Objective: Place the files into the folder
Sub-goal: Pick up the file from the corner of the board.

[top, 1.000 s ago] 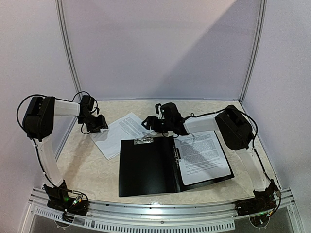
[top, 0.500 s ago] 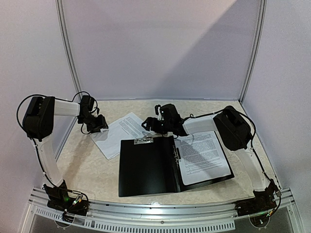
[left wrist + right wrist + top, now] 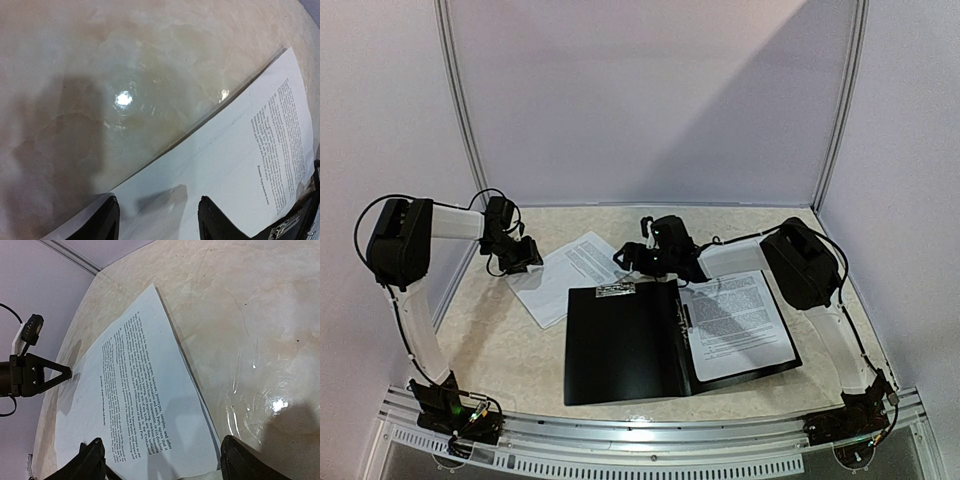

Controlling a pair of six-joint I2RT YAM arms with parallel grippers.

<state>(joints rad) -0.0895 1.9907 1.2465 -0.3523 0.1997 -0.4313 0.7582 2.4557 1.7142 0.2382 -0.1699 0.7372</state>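
Top external shows the tabletop (image 3: 500,340) carrying the open folder (image 3: 620,345). One printed sheet (image 3: 740,320) already lies on its right half, and the other files (image 3: 570,270) lie loose just behind its left cover. Over the last second the right tool (image 3: 623,257) has barely nudged, so nothing is gripped yet. The wrist views show its fingers and those of the left tool (image 3: 527,260) spread apart, empty, above that loose paper.

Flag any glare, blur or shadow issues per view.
Left wrist: bright glare spot on the table, marble soft and out of focus, a shadow across the loose sheet. Right wrist: smaller glare spots on the table at lower right, dark shadow beside them, sheet text fairly sharp. Top external: diagonal light band on the back wall, folder nearly featureless black, print too small to read.
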